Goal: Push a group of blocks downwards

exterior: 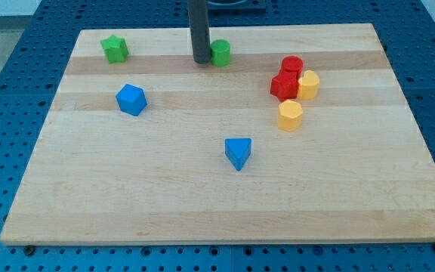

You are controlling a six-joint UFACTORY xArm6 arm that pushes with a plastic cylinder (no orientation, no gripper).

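Note:
My tip (pixel 202 60) rests on the board near the view's top centre, touching or nearly touching the left side of a green cylinder-like block (pixel 220 53). A green star block (pixel 115 49) sits at the top left. A blue block (pixel 131 99) lies at the left. A blue triangular block (pixel 238 153) lies near the centre. At the right is a cluster: a red cylinder (pixel 292 66), a red block (pixel 284 86) just below it, a yellow block (pixel 309 85) touching their right side, and a yellow hexagonal block (pixel 290 115) a little below.
The wooden board (pixel 217 211) lies on a blue perforated table (pixel 6 113). The rod runs up out of the view's top edge.

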